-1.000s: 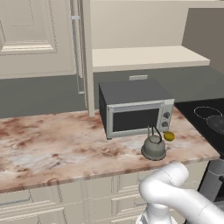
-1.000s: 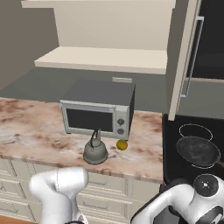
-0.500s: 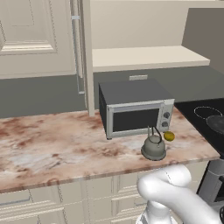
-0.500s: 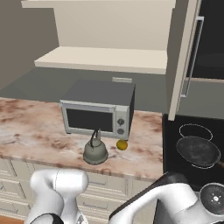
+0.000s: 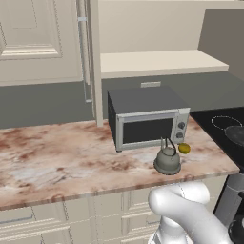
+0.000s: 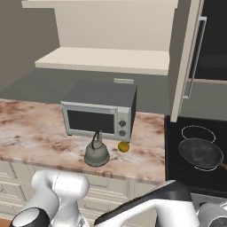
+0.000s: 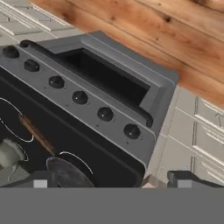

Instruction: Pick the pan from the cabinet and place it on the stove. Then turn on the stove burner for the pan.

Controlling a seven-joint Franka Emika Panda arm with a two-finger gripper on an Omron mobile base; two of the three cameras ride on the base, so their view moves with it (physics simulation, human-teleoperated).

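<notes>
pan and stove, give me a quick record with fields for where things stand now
pan: on the stove, upright, over a white ring
stove knobs: row of six along the front panel
hand: open, empty, above the knob panel
kettle: on the counter before the microwave
small yellow fruit: beside the kettle
</notes>
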